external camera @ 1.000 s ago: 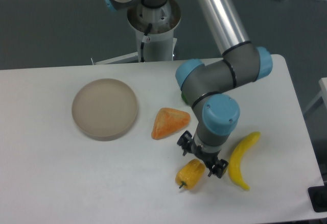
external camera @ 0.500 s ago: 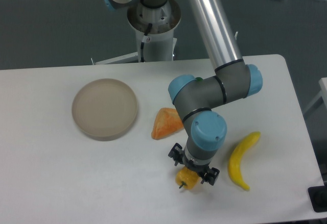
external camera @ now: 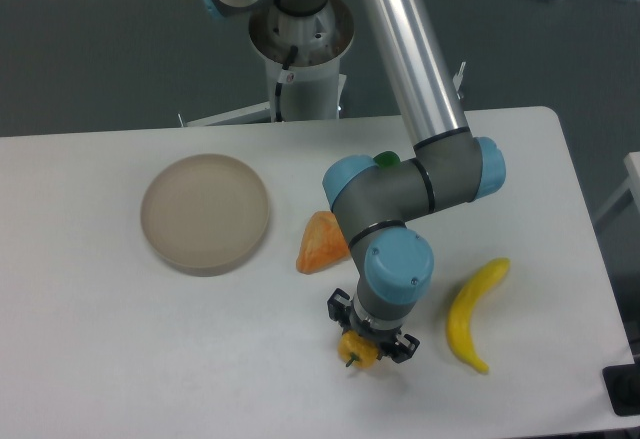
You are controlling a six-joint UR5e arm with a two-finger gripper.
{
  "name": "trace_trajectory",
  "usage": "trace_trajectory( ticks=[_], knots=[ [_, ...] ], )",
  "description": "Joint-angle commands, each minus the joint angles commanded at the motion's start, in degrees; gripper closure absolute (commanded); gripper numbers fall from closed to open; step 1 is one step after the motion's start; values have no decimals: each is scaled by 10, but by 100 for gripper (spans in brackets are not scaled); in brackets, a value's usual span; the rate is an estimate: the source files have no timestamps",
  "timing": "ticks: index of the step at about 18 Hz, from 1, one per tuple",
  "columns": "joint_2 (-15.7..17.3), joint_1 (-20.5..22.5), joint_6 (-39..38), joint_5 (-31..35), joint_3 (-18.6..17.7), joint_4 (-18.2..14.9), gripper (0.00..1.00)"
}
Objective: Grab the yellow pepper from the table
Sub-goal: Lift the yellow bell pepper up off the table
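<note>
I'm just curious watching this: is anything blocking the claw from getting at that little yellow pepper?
Nothing visible does. The gripper is right over the yellow pepper, fingers on either side. The banana and orange wedge lie apart.

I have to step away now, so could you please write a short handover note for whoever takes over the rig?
Pincer: down over the yellow pepper, a finger on either side; whether it has closed cannot be told from this view.
Yellow pepper: near the front edge of the table, mostly hidden under the wrist, apparently not lifted.
Nearby: orange wedge behind it, banana to the camera's right, round dish at the camera's left, something green behind the arm.
Done: approach and descent.
Left: confirm the grip, then lift.
</note>
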Motion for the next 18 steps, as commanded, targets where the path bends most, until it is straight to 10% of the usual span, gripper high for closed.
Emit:
trace_trajectory(
  ticks=[11,18],
  knots=[
    [110,99,176,0,-12,-113,76],
    [96,105,228,58,-34,-87,79]
  ],
)
